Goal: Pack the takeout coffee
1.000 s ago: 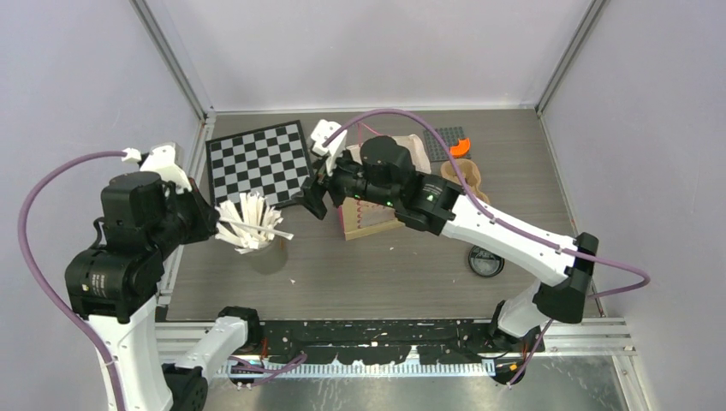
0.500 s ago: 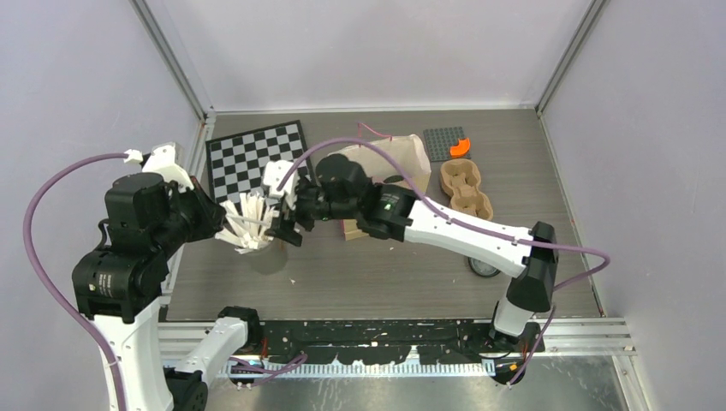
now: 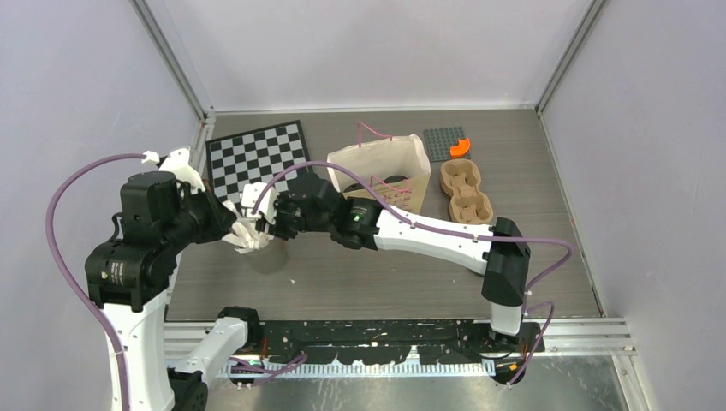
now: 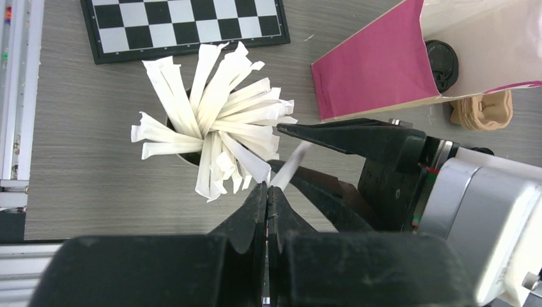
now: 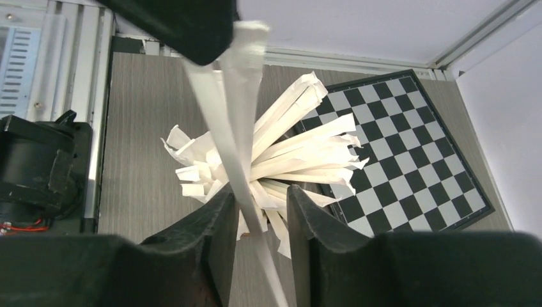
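One takeout coffee cup shows only its black lid [image 4: 441,64], inside the paper bag [image 3: 385,171] with the pink outer wall. My left gripper [image 4: 268,190] is shut on the end of one white paper-wrapped stick [image 4: 291,164], lifted just above the grey cup [image 3: 269,255] of white sticks [image 4: 214,128]. In the right wrist view that stick [image 5: 240,134] runs down between the jaws of my right gripper [image 5: 259,199]. The jaws stand apart, the stick lying close to the left finger. From above, both grippers meet over the grey cup: left gripper [image 3: 236,224], right gripper [image 3: 259,226].
A chessboard [image 3: 257,158] lies behind the grey cup. The brown cup carrier [image 3: 465,190] sits right of the bag, with a grey studded plate and orange piece [image 3: 451,143] behind it. My right arm [image 3: 428,235] stretches across the table's middle.
My right arm has swung left from beside the bag to the grey cup and its jaws have narrowed around the stick. The left gripper stayed shut on the stick.
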